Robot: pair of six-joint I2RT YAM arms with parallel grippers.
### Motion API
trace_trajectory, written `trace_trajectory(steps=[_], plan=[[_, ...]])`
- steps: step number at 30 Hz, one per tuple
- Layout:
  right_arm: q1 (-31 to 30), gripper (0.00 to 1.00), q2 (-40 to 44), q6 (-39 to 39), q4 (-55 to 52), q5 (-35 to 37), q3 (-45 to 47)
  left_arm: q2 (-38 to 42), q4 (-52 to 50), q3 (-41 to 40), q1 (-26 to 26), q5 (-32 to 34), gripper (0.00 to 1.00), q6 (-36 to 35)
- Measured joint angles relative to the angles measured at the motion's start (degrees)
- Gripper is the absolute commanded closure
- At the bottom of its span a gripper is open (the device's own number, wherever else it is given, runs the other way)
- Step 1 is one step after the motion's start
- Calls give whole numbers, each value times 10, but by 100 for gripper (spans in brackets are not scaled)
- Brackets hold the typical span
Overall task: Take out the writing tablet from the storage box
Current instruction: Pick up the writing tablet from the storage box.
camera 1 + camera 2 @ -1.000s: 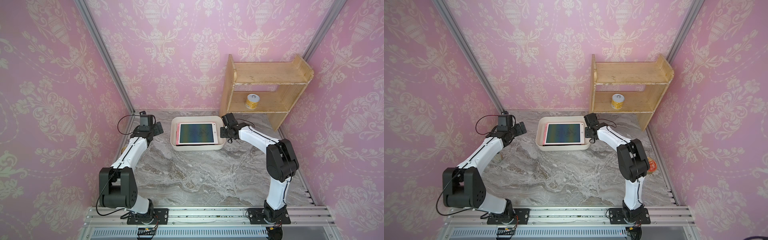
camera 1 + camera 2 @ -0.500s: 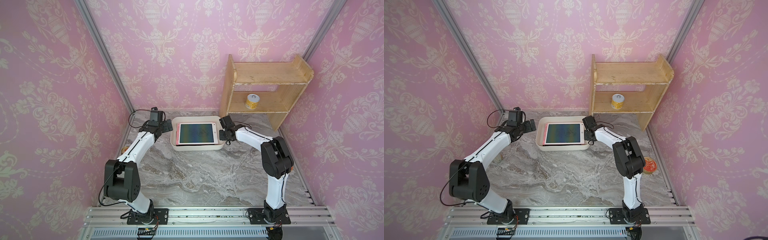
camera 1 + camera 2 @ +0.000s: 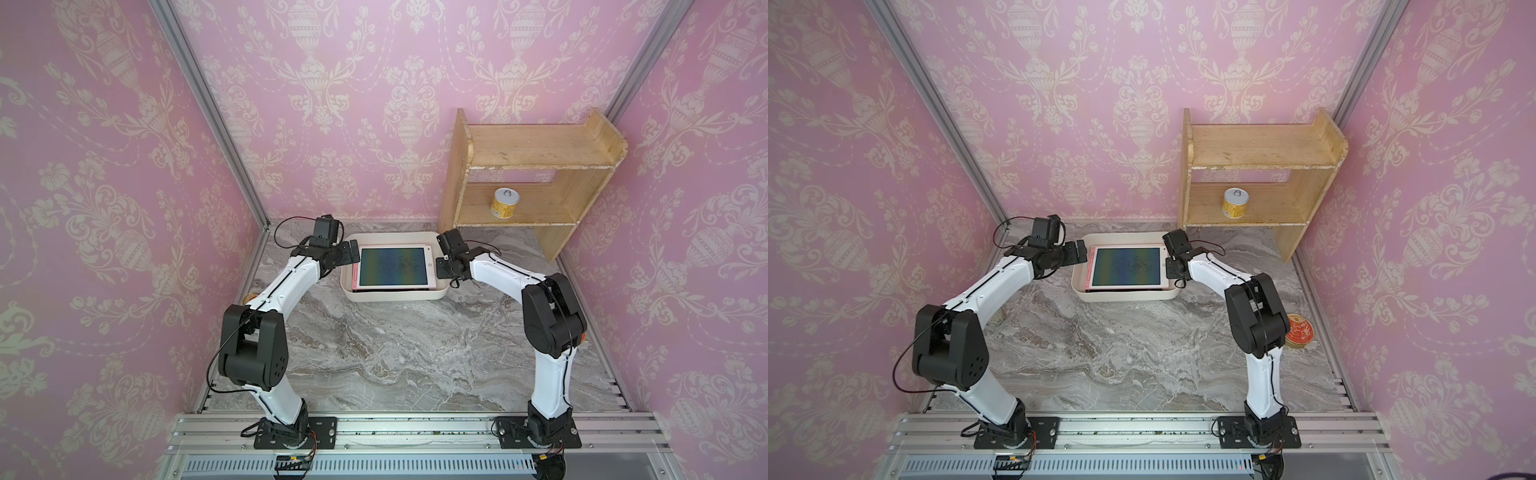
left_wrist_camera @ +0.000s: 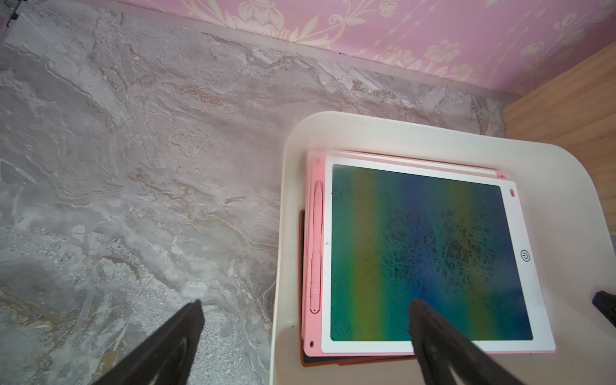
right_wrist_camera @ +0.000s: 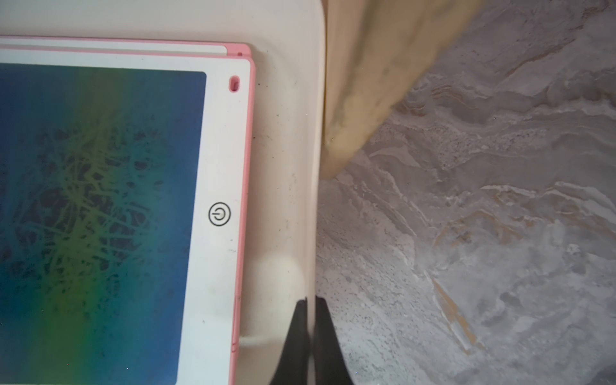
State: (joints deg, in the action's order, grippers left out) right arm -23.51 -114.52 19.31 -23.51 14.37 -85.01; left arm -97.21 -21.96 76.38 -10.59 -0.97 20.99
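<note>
Braced: right gripper [image 5: 310,333] pinches the storage box [image 5: 290,166] wall.
The left gripper [image 4: 306,301], spread wide, should clasp the writing tablet [image 4: 426,253] edge squarely.

marble tabletop [image 3: 395,353]: storage box [image 3: 395,296], wooden shelf [image 3: 536,153], tin [image 3: 1299,331]

Soft, even light; shadows are faint. Close to the right wrist camera, the shelf [image 5: 383,66] is blurred.

I log a wooden shelf [image 3: 536,153] upper right in both top views, with a yellow can [image 3: 504,202] on its lower tier. In a top view, a round red tin [image 3: 1298,330] lies centre right on the marble worktop [image 3: 395,345].
</note>
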Motion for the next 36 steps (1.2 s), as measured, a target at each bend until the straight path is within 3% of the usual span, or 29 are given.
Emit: trace_trajectory(steps=[12,20,36], plan=[[0,100,0,0,0,0,0,-58,-32,66,-50,-17,1,70],[0,100,0,0,0,0,0,-121,-75,100,-52,-17,1,111],[0,100,0,0,0,-4,0,-211,-149,185,-62,11,1,108]])
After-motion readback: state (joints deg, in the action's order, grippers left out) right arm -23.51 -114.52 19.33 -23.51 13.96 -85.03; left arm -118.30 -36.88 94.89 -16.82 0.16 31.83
